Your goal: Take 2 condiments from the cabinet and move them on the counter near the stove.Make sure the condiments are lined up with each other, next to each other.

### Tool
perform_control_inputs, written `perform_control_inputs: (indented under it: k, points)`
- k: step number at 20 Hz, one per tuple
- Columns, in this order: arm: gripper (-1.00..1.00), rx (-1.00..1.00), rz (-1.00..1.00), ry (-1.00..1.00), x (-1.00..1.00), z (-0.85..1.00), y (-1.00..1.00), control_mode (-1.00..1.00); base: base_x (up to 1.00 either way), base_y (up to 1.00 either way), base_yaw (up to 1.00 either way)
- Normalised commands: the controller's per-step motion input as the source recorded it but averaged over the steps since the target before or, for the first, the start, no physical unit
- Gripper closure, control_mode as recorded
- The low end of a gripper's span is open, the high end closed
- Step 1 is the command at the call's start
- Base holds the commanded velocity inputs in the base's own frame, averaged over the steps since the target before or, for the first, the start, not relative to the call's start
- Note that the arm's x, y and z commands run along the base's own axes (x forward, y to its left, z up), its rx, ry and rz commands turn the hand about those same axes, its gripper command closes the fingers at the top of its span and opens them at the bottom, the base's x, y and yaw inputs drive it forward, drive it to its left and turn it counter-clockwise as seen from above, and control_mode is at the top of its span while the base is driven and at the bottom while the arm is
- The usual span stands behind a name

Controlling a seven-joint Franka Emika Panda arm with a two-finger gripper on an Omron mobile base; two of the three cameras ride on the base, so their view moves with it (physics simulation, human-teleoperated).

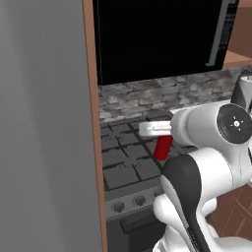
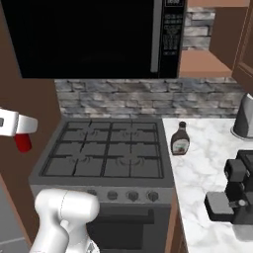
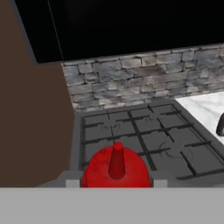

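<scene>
In the left base view the end effector [image 1: 158, 137] sits at mid-frame, just left of the arm's big white joint, clamped on the red squeeze bottle [image 1: 163, 146], whose body hangs below it over the black grates of the stove [image 1: 120, 162]. The right base view shows the same bottle [image 2: 22, 142] at the left edge of the frame, under the white hand, left of the stove [image 2: 106, 150] and in front of a brown cabinet side. In the hand view the red bottle's cap and nozzle [image 3: 116, 168] rise at the bottom centre, between the finger tips, with the stove grates [image 3: 144, 140] spread behind it and a grey stone backsplash [image 3: 144, 78] above them. The dark brown bottle [image 2: 180, 140] with its black cap and pale label stands upright on the white marble worktop [image 2: 207, 148], just right of the stove's edge in the right base view. Above the stove hangs a black microwave [image 2: 94, 37]. A black appliance [image 2: 232, 197] sits at the lower right of that worktop.
</scene>
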Motion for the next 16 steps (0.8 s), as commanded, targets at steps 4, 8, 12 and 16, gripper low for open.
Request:
perform_control_inputs:
  k: [4,8,12,16]
  points:
    - [1.0,0.0,0.0,0.0,0.0,0.0,0.0,1.0,0.61,-0.23,0.23]
    - [1.0,0.0,0.0,0.0,0.0,0.0,0.0,1.0,0.55,-0.29,0.21]
    - [1.0,0.0,0.0,0.0,0.0,0.0,0.0,1.0,0.34,-0.29,0.16]
    - [1.0,0.0,0.0,0.0,0.0,0.0,0.0,1.0,0.18,-0.16,0.07]
